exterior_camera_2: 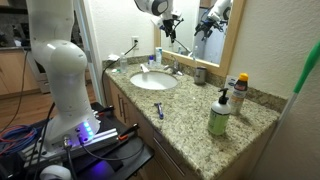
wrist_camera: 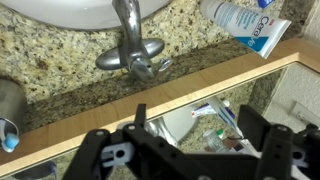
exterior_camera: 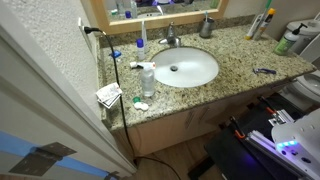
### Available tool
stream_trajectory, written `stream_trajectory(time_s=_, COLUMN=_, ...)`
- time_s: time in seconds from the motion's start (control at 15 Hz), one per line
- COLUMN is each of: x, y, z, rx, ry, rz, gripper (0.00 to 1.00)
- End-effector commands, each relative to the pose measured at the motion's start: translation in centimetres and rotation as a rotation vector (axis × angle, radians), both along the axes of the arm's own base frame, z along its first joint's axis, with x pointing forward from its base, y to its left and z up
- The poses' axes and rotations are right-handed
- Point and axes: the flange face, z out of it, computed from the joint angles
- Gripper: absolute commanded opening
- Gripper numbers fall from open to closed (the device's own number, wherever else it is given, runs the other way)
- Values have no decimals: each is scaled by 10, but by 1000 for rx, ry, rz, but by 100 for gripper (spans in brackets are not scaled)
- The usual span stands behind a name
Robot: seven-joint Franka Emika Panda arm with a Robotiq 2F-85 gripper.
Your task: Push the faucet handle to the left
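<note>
The faucet handle (wrist_camera: 147, 67) is a small brushed-silver lever on the short curved faucet (wrist_camera: 127, 30) behind the white oval sink (exterior_camera: 205, 72). It also shows in both exterior views (exterior_camera: 171, 35) (exterior_camera_2: 177, 66). My gripper (exterior_camera_2: 170, 24) hangs in the air above the faucet, close to the mirror. In the wrist view the gripper (wrist_camera: 197, 128) is open and empty. Its dark fingers sit over the backsplash ledge, apart from the handle.
A silver metal cup (exterior_camera_2: 200, 75) stands beside the faucet. A skincare tube (wrist_camera: 240, 25) lies on the other side. A green bottle (exterior_camera_2: 219, 115) and a razor (exterior_camera: 264, 71) are on the granite counter (exterior_camera: 235, 50). The mirror (exterior_camera_2: 200, 30) is just behind the gripper.
</note>
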Motion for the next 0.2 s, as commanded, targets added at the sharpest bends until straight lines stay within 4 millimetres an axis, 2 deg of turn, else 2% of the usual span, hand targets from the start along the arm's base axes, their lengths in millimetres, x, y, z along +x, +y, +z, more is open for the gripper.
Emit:
stream_trajectory(time_s=0.0, x=-1, y=2, z=0, rx=0, ry=3, rz=4, gripper=93)
stream_trajectory(time_s=0.13, x=-1, y=6, z=-2, rx=1, ry=6, rz=9, gripper=93)
